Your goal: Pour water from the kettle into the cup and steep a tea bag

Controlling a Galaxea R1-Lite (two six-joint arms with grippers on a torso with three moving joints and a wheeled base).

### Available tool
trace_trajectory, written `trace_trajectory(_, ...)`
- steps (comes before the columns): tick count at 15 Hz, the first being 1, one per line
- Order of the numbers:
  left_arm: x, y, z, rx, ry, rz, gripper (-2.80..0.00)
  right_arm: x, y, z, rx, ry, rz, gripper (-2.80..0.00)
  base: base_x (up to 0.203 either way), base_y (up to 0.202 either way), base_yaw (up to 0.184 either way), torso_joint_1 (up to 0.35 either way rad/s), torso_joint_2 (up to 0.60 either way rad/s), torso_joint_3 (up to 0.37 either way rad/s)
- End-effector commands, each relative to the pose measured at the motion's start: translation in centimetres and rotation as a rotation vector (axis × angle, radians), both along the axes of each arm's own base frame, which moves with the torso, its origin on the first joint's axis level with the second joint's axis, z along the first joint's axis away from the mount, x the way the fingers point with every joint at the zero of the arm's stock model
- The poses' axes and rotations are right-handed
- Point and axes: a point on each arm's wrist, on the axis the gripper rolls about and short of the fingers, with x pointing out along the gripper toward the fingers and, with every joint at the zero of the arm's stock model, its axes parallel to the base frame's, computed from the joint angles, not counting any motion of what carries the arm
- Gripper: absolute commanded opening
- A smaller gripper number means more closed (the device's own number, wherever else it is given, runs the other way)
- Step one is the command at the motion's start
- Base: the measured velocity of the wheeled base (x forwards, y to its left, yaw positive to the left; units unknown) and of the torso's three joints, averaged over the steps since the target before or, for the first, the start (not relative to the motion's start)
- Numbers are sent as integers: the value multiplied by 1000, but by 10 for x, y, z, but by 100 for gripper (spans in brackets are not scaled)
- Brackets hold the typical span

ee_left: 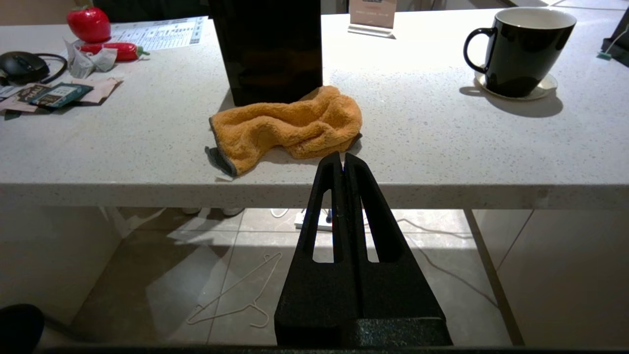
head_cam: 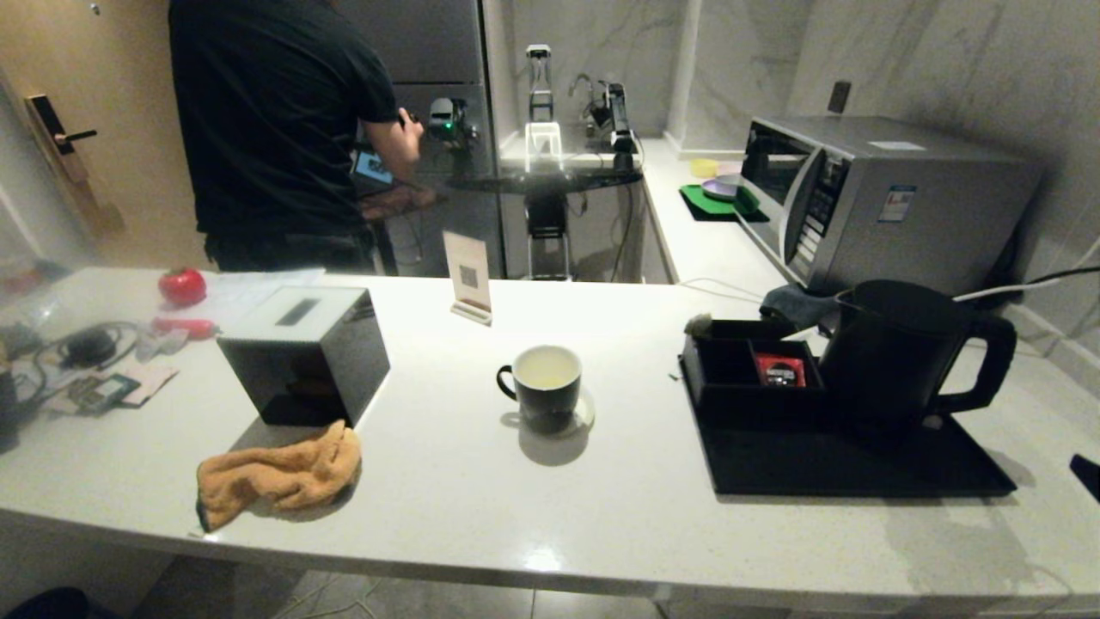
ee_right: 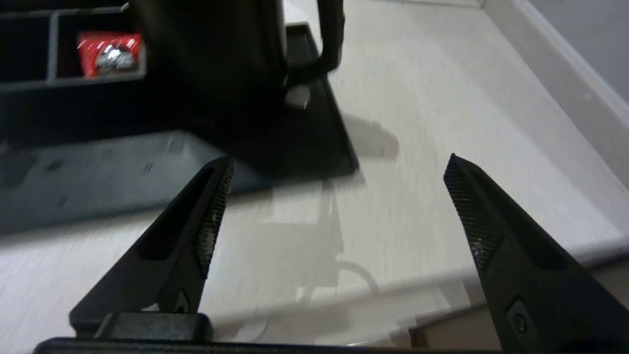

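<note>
- Right gripper (ee_right: 339, 206): fingers spread wide, holding nothing, raised above the desk (head_cam: 601, 516) front edge, facing the kettle's handle side. In the head view only a dark sliver at the right border may be it.
- Left gripper (ee_left: 343, 164): fingers pressed together, empty, parked above desk height in front of the orange cloth (ee_left: 287, 128).
- Kettle (head_cam: 902, 352): upright at the back right of the black tray (head_cam: 859, 464), handle (head_cam: 988, 361) facing right, just beside the compartment box (head_cam: 748, 370) with the red packet (head_cam: 780, 370).
- Cup (head_cam: 541, 387): on a coaster (head_cam: 586, 411) mid-desk, well apart from the kettle, handle to the robot's left.
- Risk: a fingertip catching the tray's raised edge or kettle body instead of threading the handle loop; that could shove or tip the kettle.
- Risk: a grip on one handle bar may let a full kettle swing; the long carry to the cup invites spills.
- Risk: pouring too far off-centre could knock the cup off its coaster.
- Unclear: tea bag itself; only its tag shows, hanging by the tray. Cup interior looks pale yellowish, but I cannot tell if liquid is in it.
- Right wrist view is motion-smeared; kettle top cut off.
</note>
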Motion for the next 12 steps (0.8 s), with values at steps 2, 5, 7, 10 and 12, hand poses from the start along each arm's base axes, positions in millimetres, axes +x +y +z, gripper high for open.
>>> trace_trajectory(2,0,0,0,0,1,0,-280,40,-19,-16,25,53,3,0,0,0,0,0,0,0)
trace_trajectory(5,0,0,0,0,1,0,-280,70,-32,-26,18,35,4,0,0,0,0,0,0,0)
trace_trajectory(7,0,0,0,0,0,0,-280,87,-40,-36,13,22,4,0,0,0,0,0,0,0)
trace_trajectory(10,0,0,0,0,-1,0,-280,106,-49,-49,3,-3,6,0,0,0,0,0,0,0)
trace_trajectory(12,0,0,0,0,-1,0,-280,118,-54,-52,-1,-29,4,0,0,0,0,0,0,0)
